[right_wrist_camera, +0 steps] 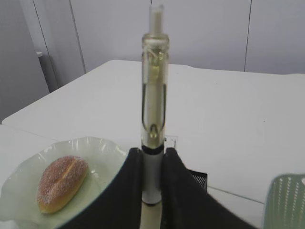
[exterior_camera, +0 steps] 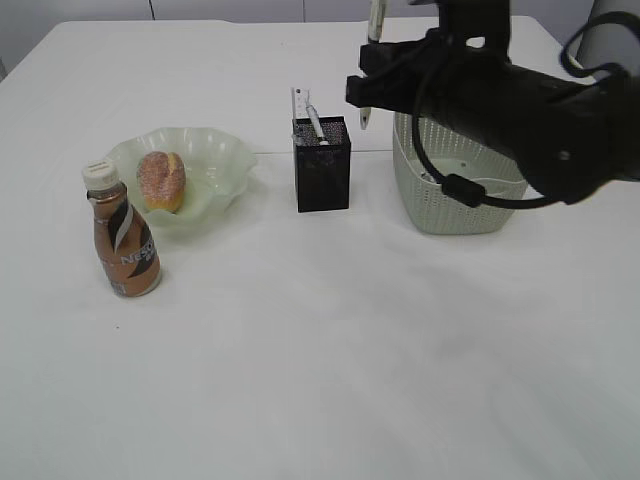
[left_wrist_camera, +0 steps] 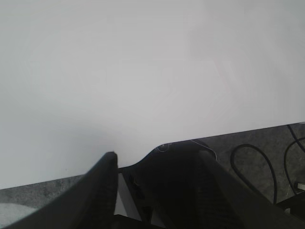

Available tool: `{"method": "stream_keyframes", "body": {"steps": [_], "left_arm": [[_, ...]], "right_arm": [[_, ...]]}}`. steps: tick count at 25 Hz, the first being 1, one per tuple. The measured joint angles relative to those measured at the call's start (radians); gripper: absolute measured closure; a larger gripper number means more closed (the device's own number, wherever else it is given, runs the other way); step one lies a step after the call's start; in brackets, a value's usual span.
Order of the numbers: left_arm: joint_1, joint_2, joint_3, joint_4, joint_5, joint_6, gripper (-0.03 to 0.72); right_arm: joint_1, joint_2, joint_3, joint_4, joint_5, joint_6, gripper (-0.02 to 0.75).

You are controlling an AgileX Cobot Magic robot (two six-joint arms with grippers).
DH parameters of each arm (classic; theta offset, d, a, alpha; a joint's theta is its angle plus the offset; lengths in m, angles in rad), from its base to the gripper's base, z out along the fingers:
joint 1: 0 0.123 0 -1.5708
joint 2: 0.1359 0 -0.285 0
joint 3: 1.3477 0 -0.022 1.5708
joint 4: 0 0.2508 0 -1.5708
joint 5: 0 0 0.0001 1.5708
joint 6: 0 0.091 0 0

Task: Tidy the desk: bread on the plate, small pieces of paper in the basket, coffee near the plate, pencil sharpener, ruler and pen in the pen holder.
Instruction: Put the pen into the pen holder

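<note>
right gripper (right_wrist_camera: 152, 191) clenched on pen (right_wrist_camera: 154, 109), pen upright, tip hanging just right of and above pen holder (exterior_camera: 322, 163); holder already carries ruler (exterior_camera: 298, 103) and second white item; basket (exterior_camera: 455, 190) just right of holder, narrow gap between; bread (exterior_camera: 161, 181) on plate (exterior_camera: 215, 160); coffee bottle (exterior_camera: 121, 243) just beside plate's front left edge; front half of table (exterior_camera: 330, 370) open; left gripper (left_wrist_camera: 157, 167) released, fingers spread, over table edge, holding nothing.

Clear pen (right_wrist_camera: 154, 119) upright in right claw (right_wrist_camera: 151, 191), above black pen holder (exterior_camera: 322, 165).
</note>
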Motion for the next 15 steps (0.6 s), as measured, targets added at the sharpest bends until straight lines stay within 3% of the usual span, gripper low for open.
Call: {"method": "stream_keyframes", "body": {"steps": [7, 15], "left_arm": [[0.000, 0.000, 0.000, 0.000, 0.000, 0.000, 0.308], [0.000, 0.000, 0.000, 0.002, 0.000, 0.000, 0.308]], "right_arm": [[-0.002, 0.237, -0.264, -0.004, -0.020, -0.039, 0.668], [-0.031, 0.400, -0.462, -0.006, 0.009, -0.070, 0.668]]}}
